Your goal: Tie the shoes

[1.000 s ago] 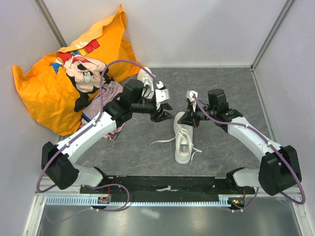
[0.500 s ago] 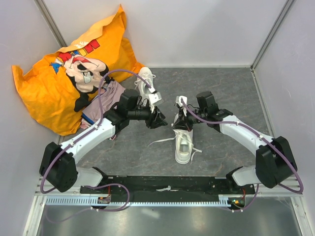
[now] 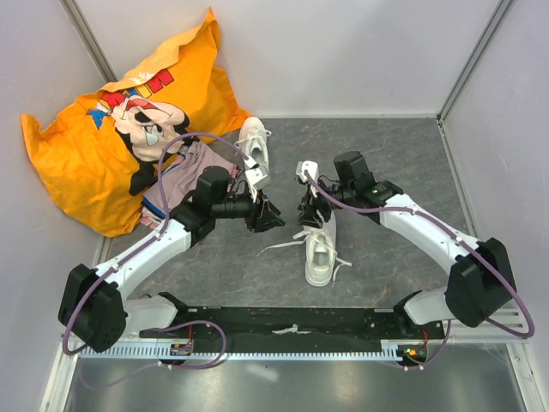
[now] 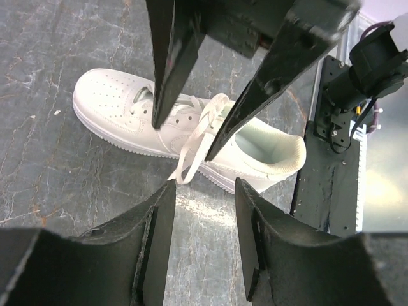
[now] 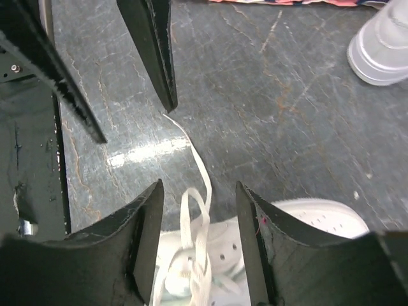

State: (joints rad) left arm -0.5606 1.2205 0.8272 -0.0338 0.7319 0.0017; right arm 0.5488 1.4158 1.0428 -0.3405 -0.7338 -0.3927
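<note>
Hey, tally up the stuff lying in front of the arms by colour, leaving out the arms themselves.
White sneakers: 2
Orange cloth: 1
Pinkish-purple garment: 1
Total: 4

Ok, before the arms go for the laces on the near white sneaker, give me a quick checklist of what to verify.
1. Left gripper open and empty: ok.
2. Right gripper open, nothing clamped: ok.
3. Near white low-top sneaker upright on the grey stone-patterned table: ok.
4. Its long white laces tied: not ok, loose, one end trailing on the table.
5. Room between the two grippers: ok, a small gap.
6. Second white sneaker apart from the working spot: ok.
</note>
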